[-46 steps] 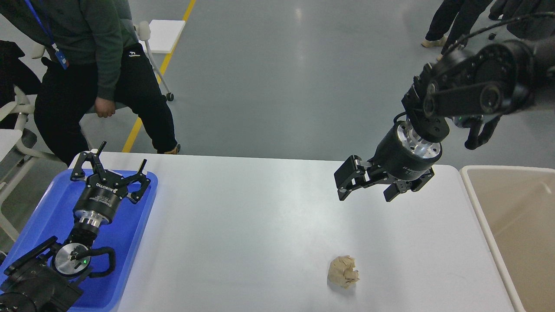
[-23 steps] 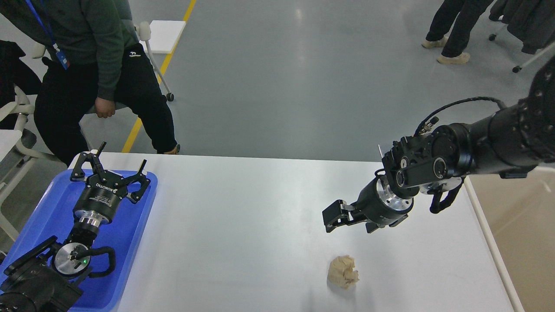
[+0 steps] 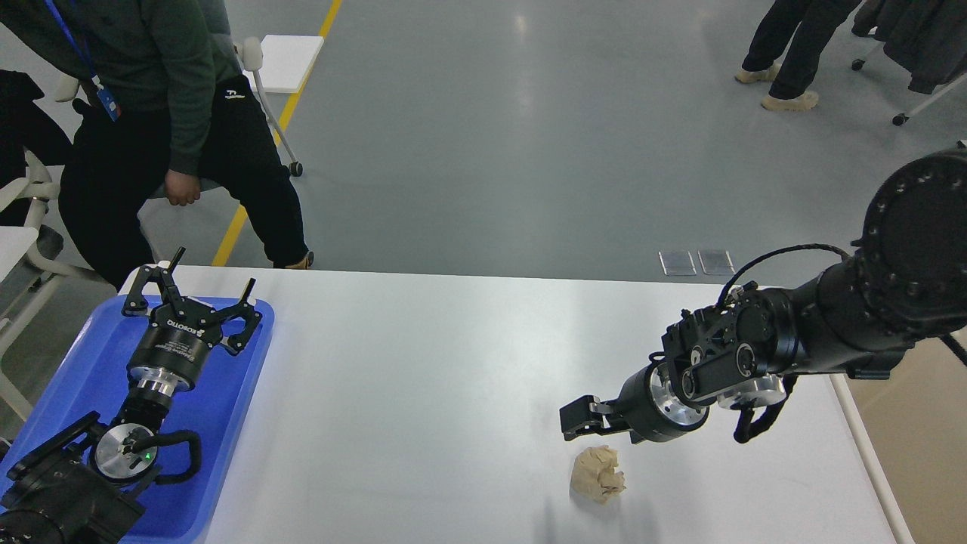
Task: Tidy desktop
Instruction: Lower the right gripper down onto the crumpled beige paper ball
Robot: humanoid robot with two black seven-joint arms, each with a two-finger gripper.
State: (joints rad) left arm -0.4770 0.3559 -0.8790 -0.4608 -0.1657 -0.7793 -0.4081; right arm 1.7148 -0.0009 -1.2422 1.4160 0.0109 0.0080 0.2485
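The desktop [image 3: 423, 393] is a wide white tabletop with rounded corners. A crumpled beige paper ball [image 3: 598, 473] lies on it near the front right. My right gripper [image 3: 580, 421] hangs low over the desktop, just above and slightly behind the ball, not touching it. It is seen side-on with its fingers spread, and it is empty. My left gripper [image 3: 196, 295] is open and empty over the far end of the blue tray [image 3: 68, 370] at the left.
A beige bin [image 3: 922, 453] stands against the desktop's right edge, partly hidden by my right arm. A person [image 3: 151, 113] sits close behind the desktop's far left corner. Chairs stand at the left, and more people stand at the far right.
My right arm has moved almost straight down, bringing its gripper from high above the desktop to just above the paper ball. The left arm has not moved.
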